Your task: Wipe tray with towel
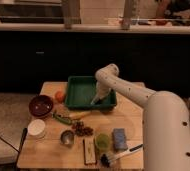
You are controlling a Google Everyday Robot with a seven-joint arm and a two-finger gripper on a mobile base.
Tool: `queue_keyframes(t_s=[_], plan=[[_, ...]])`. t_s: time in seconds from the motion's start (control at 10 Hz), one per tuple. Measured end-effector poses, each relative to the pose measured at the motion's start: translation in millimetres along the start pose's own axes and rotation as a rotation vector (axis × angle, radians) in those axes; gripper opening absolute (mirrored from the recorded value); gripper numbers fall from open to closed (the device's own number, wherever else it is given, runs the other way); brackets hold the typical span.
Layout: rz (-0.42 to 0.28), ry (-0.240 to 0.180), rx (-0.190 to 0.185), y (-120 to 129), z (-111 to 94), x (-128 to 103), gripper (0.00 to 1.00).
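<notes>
- The green tray (80, 91) stands on the wooden tabletop (133, 125), at the middle of its far edge, with its long side along that edge.
- The white arm (133, 92) comes in from the near right corner and bends over the tray from the right side.
- The claw (95, 101) is down inside the tray, in its right half, close to the near wall and pointing toward the tray floor.
- A pale thing under the claw may be the towel (100, 96), lying in the right part of the tray, but its form is not clear.
- If the claw is spread or closed, and if it has hold of the towel, I cannot tell.
- An orange fruit (60, 96) lies just beside the left wall of the tray.
- A dark red bowl (41, 105) stands near the left edge of the tabletop, on the near side of the fruit.
- A white cup (37, 128) stands closer to the near left corner.
- A green vegetable (63, 118) and some dark small fruits (83, 129) lie in the middle of the tabletop, in front of the tray.
- A small metal cup (67, 137) stands near the front edge, left of the middle.
- A blue sponge (120, 138) and a green round object (103, 141) lie side by side toward the near right corner.
- A brush (115, 156) lies at the near edge, next to a flat pale bar with a dark rim (89, 150).
</notes>
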Motion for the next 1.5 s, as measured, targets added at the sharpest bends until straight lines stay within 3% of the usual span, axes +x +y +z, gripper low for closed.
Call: queue_keyframes(t_s=[0.4, 0.6, 0.9, 1.2, 1.3, 1.5], plan=[[0.011, 0.007, -0.023, 5.5, 7.7, 2.9, 0.05], [0.026, 0.035, -0.015, 4.5, 4.1, 11.8, 0.05], [0.030, 0.065, -0.010, -17.5, 8.0, 24.4, 0.05], [-0.007, 0.038, -0.017, -32.9, 14.0, 8.6, 0.05], [-0.111, -0.049, -0.027, -27.8, 15.3, -32.9, 0.05], [-0.159, -0.086, -0.031, -9.6, 10.6, -45.9, 0.05]])
